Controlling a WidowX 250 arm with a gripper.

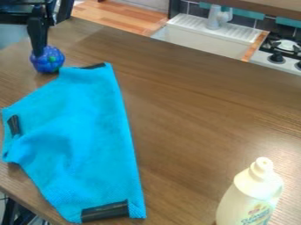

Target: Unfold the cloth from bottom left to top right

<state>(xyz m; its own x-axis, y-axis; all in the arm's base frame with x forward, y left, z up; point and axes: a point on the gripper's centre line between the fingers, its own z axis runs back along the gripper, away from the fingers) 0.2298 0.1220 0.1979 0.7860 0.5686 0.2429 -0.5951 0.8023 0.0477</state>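
Gripper hangs at upper left, overlapping a blue ball in my view; I can't tell whether its jaws are apart or together. The cloth covers the left of the wood-grained tabletop, bottle lower right, sink beyond. It's textured turquoise, rumpled, with black patches.

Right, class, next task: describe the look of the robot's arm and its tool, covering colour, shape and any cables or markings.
Both are black. The arm looks blocky, with straight-edged sections. The tool is long and slim, a plain dark shape that narrows towards its lower end. I can't make out any cables or markings on either.
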